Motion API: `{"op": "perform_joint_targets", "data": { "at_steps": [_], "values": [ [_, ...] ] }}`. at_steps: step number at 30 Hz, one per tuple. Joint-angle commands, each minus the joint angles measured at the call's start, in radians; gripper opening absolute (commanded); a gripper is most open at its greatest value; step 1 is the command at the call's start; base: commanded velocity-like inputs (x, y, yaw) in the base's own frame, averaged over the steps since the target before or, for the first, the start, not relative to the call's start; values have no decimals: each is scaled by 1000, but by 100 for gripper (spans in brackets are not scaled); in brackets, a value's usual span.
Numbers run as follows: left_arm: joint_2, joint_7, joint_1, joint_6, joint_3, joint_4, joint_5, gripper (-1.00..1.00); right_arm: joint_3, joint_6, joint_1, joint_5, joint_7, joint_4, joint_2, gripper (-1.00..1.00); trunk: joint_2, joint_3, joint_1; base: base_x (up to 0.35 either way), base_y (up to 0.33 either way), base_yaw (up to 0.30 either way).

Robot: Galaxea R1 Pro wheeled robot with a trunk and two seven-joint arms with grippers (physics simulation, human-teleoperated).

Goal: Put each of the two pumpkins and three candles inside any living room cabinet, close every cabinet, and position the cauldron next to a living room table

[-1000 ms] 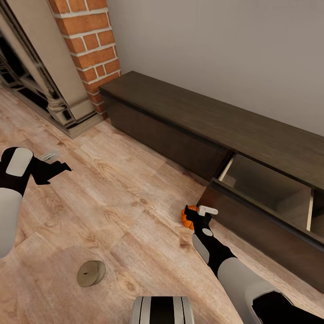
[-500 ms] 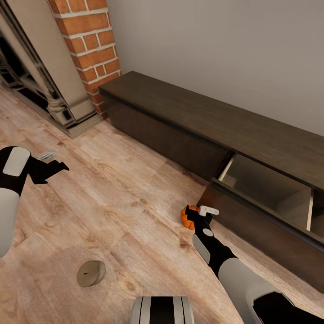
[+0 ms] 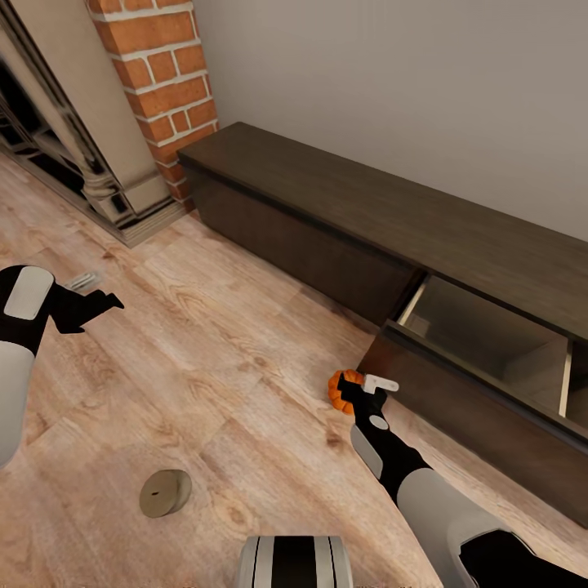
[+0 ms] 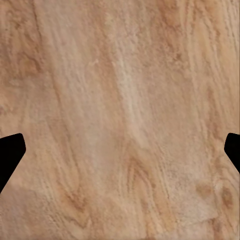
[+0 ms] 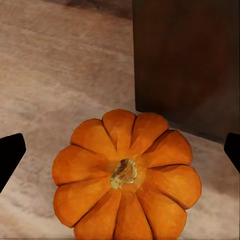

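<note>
A small orange ribbed pumpkin (image 3: 337,389) (image 5: 127,175) sits on the wood floor beside the near corner of the pulled-out drawer (image 3: 490,347) of the long dark-brown cabinet (image 3: 327,204). My right gripper (image 3: 360,387) (image 5: 120,150) hovers just over the pumpkin, open, its black fingertips (image 5: 10,155) wide on either side and not touching it. A stubby beige candle (image 3: 165,493) lies on the floor near my base. My left gripper (image 3: 96,294) (image 4: 120,150) is open over bare floor at the left.
A brick pillar (image 3: 159,73) and a carved fireplace surround (image 3: 90,155) stand at the cabinet's left end. The open drawer's front panel (image 3: 457,408) juts into the floor space to the right of the pumpkin. A grey wall (image 3: 392,90) runs behind the cabinet.
The head camera has tilted a little, shifting the whole scene upward. My left arm has drifted slightly to the left. The right gripper and pumpkin keep their places.
</note>
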Motion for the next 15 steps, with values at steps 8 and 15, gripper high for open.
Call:
{"op": "perform_joint_targets", "data": {
  "at_steps": [8, 15],
  "values": [
    [0, 10, 0, 2, 1, -2, 10, 100, 8, -5, -1, -12, -5, 1, -1, 100, -1, -16, 2, 0, 0, 0],
    [0, 10, 0, 3, 1, -2, 10, 100, -4, -5, -1, -23, -4, 1, -4, 100, -2, -28, 3, 0, 0, 0]
  ]
}}
